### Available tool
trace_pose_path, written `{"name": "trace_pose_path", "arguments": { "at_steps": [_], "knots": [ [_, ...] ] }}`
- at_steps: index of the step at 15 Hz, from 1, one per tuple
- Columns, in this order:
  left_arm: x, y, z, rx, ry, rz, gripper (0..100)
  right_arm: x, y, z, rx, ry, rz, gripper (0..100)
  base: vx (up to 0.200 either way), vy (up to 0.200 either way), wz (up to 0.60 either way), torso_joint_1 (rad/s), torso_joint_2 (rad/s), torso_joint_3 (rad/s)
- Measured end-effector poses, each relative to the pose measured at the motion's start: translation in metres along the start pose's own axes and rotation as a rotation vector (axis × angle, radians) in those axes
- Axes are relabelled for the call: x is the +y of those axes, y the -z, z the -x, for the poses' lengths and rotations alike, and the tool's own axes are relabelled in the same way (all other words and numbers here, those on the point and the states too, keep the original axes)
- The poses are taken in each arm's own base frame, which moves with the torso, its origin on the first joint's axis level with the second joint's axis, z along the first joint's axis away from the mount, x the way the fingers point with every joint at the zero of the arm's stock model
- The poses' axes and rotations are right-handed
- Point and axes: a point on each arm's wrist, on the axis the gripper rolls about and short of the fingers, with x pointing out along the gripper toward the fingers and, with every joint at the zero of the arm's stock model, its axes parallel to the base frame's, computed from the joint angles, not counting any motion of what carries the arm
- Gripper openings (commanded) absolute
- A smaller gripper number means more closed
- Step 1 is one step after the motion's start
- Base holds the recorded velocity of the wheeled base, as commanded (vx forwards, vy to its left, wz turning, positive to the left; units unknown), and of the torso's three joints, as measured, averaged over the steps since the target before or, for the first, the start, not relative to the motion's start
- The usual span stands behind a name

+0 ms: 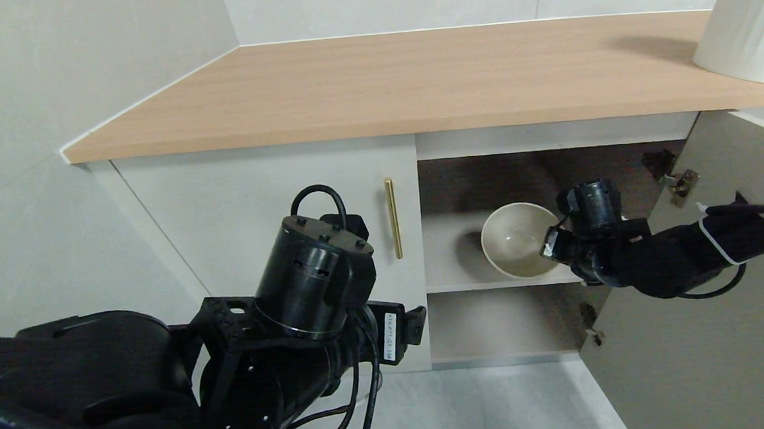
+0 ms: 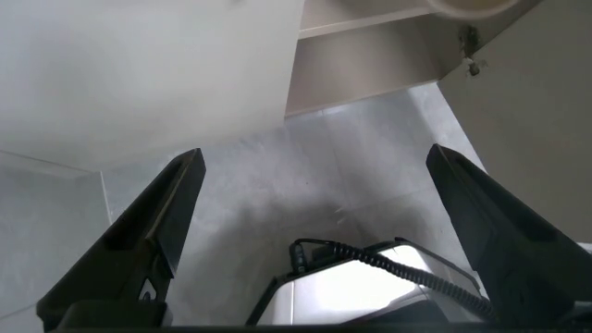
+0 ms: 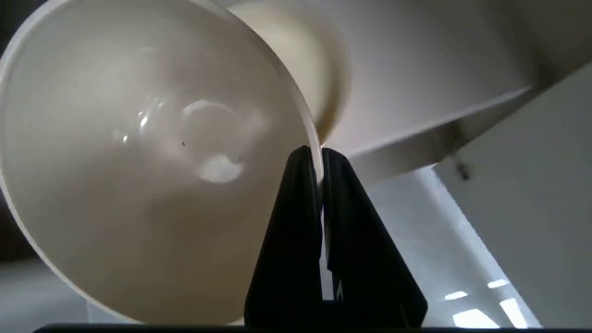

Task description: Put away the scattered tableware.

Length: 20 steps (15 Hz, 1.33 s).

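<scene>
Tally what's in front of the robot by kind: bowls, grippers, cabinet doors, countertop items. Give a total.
Bowls: 2, the cream bowl, pinched at its rim, and another on the shelf behind it.
Grippers: 2, the left gripper open, the right gripper shut on the bowl.
Cabinet doors: 2, the closed door and the open door.
Countertop items: 1, the white ribbed object.
Total: 7.

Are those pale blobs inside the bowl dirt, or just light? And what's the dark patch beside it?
Right wrist view: the blobs look like glare, soft reflections of light on the glossy bowl pinched by the right gripper. Head view: the dark patch is the bowl's shadow on the shelf.
</scene>
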Motion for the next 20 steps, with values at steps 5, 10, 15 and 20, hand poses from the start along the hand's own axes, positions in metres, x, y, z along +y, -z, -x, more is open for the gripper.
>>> {"name": "trace_pose_path", "arguments": {
  "at_steps": [5,10,15,20],
  "knots": [
    [0.0,0.0,0.0,-0.001,0.001,-0.001,100,-0.01,-0.011,-0.022,-0.025,0.036,-0.072,0,0.0,0.0,0.0,0.0,0.0,0.0],
    [0.0,0.0,0.0,-0.001,0.0,-0.001,100,-0.008,-0.009,-0.03,-0.024,0.034,-0.082,0,0.0,0.0,0.0,0.0,0.0,0.0],
    [0.0,0.0,0.0,-0.001,0.0,-0.001,100,0.001,-0.001,-0.038,-0.015,0.022,-0.076,0,0.0,0.0,0.0,0.0,0.0,0.0],
    [0.0,0.0,-0.001,0.0,-0.002,0.0,100,0.003,0.001,-0.043,-0.013,0.024,-0.074,0,0.0,0.0,0.0,0.0,0.0,0.0]
  ]
}}
